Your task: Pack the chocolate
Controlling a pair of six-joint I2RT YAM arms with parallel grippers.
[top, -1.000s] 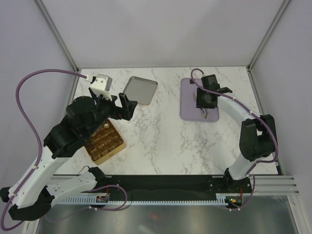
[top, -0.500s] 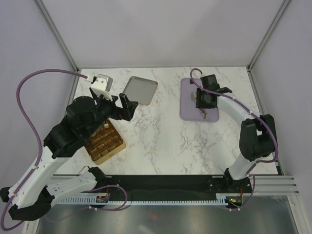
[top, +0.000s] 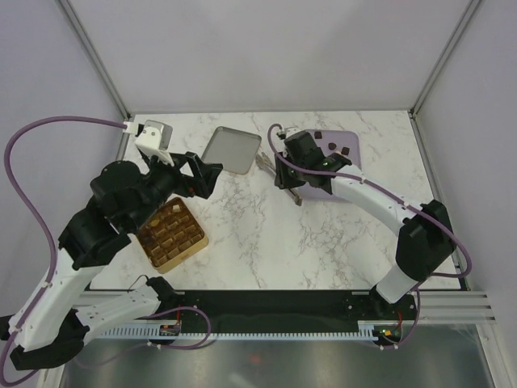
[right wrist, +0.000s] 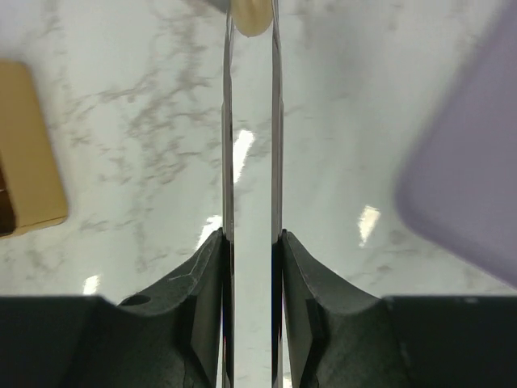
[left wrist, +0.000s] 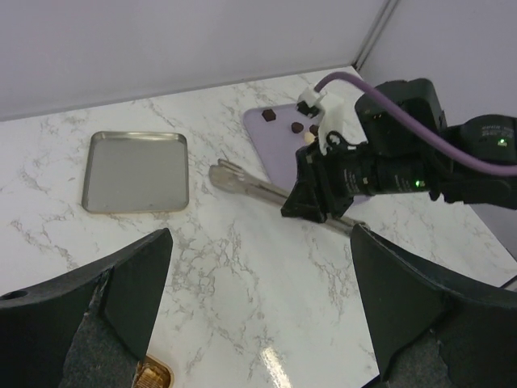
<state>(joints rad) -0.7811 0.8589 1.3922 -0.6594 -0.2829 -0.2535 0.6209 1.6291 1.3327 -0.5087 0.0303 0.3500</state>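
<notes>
My right gripper [top: 283, 172] is shut on a pair of metal tongs [top: 264, 164] and holds them over the marble, left of the lilac tray [top: 343, 142]. In the right wrist view the fingers [right wrist: 206, 271] squeeze the two tong arms [right wrist: 228, 121], and a cream-white chocolate [right wrist: 252, 16] sits pinched at their tips. Several small dark chocolates [left wrist: 296, 128] and a cream one [left wrist: 308, 137] lie on the lilac tray [left wrist: 271, 145]. My left gripper [top: 199, 175] is open and empty above the marble, near the gold box [top: 171, 234] with brown compartments.
A flat silver tray [top: 231, 149] lies at the back, between the two arms, and shows in the left wrist view [left wrist: 136, 170]. The gold box's edge shows at the left of the right wrist view [right wrist: 28, 153]. Cage posts and walls ring the table.
My right arm has swung left off the lilac tray, carrying the tongs out over the marble towards the silver tray. My left arm has shifted slightly to the left.
</notes>
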